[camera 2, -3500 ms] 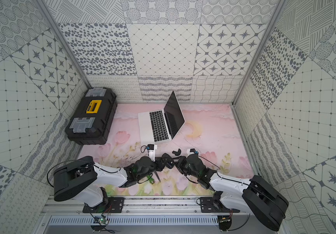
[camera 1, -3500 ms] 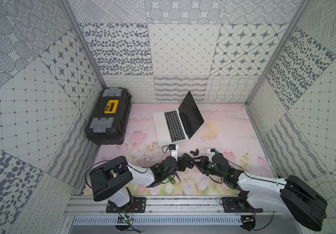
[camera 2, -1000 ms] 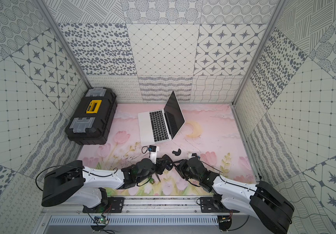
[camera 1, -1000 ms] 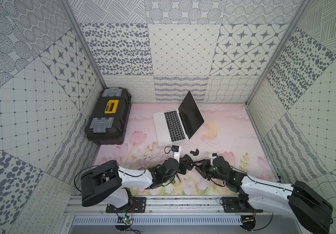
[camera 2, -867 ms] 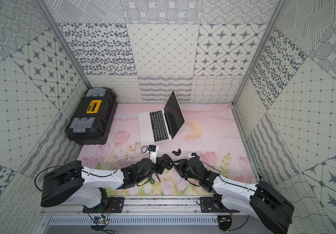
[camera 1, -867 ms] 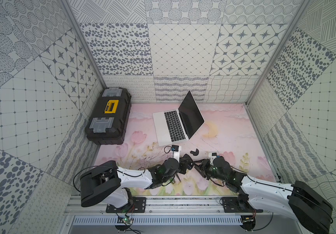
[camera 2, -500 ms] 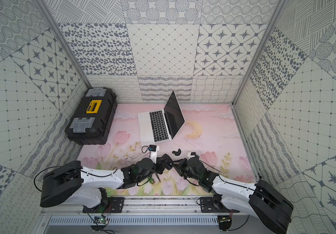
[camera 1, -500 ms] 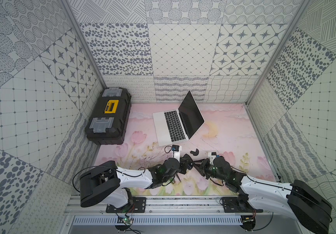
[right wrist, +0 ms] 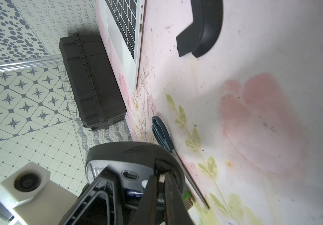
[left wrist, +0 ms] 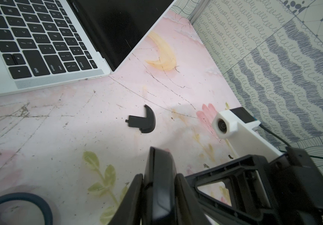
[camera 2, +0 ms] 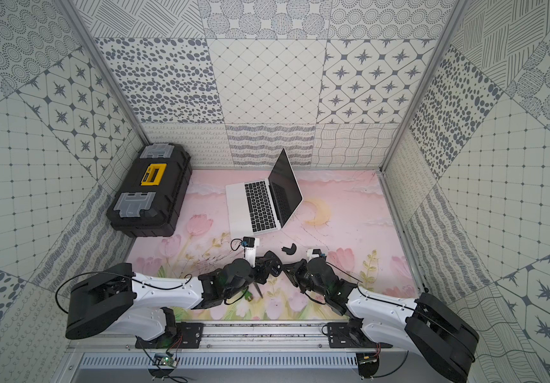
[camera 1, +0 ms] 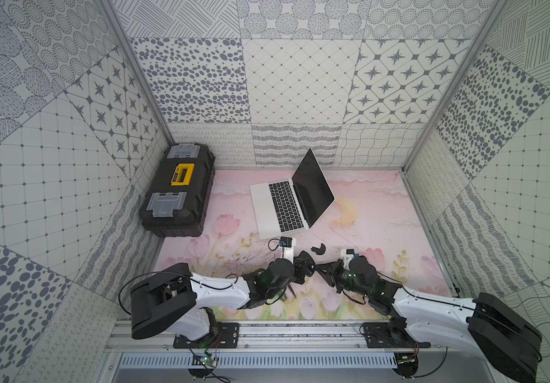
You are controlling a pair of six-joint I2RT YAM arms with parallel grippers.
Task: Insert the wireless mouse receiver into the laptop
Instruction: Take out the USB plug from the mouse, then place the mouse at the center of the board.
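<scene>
Pink flower-printed mat (camera 1: 383, 212) carries the slim silver laptop (camera 1: 267, 212). The left gripper (left wrist: 159, 177) clamps the small dark grey oval mouse (right wrist: 117, 153); the right gripper (right wrist: 160, 175), shut, pinches the tiny pale receiver (right wrist: 161, 178) at its underside: probably light, slippery, so grip the stub squarely.

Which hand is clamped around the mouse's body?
The left hand, gripping the wireless mouse by its sides; the right hand pinches a small white piece in its underside.
</scene>
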